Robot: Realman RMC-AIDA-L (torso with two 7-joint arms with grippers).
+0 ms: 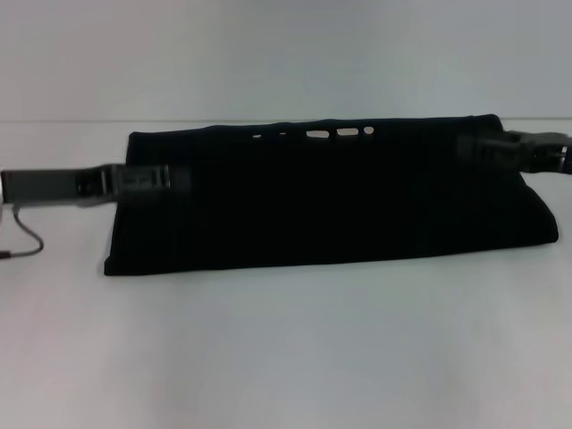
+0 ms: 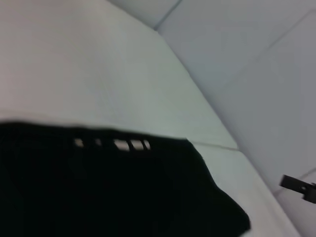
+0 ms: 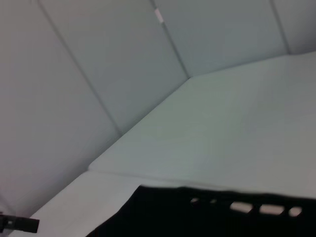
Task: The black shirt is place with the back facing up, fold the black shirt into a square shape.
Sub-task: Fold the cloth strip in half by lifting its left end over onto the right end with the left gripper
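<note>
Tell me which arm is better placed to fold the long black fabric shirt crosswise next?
Neither clearly: the left gripper sits at the black shirt left end, the right gripper at its right end.

Head view frontal; both wrist views close, sharing black shirt [image 1: 326, 197].

Black shirt [image 1: 331, 201]: plain black, no pattern on broad folded face; row of off-white lettering marks [image 1: 332, 134] along far edge. Table [image 1: 286, 349]: plain white. Wall [image 1: 286, 54] behind: pale grey, thin seam lines. Left gripper [image 1: 170, 179]: black fingers, grey arm body. Right gripper [image 1: 474, 150]: black. Cable [image 1: 27, 237] beside left arm: dark reddish-brown.
</note>
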